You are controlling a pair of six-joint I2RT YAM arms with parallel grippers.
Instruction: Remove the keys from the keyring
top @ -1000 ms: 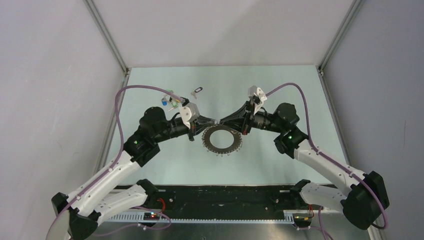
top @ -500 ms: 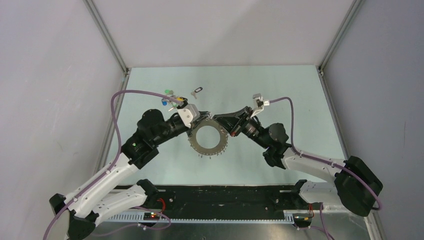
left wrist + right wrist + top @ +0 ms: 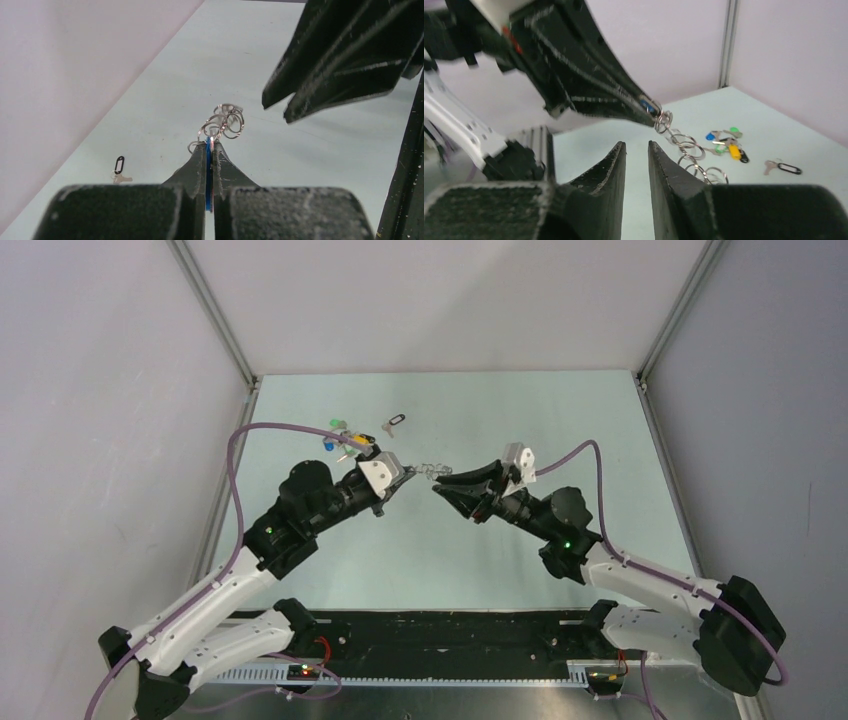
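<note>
A: Surface/room?
B: Pale green bench (image 3: 620, 440), plain grey walls (image 3: 450, 300). Far-left on the bench: bunch of tagged keys (image 3: 338, 435), w/ a single black-looped key (image 3: 393, 424) just beside.
A: Task item?
B: Chain of silver rings (image 3: 430, 470) held up approx. mid-bench, hanging from the L pincer (image 3: 408, 473) tip. L pincer pressed together on it, blue sliver btw. the fingers. R pincer (image 3: 440, 488) faces it, narrowly spread, empty. Chain just beside its tips, contact unclear.

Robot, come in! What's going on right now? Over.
Left end effector shut on ring chain, held up off the table. Right end effector open, empty, beside it. Big keyring not in view. Tagged keys lie well clear.
</note>
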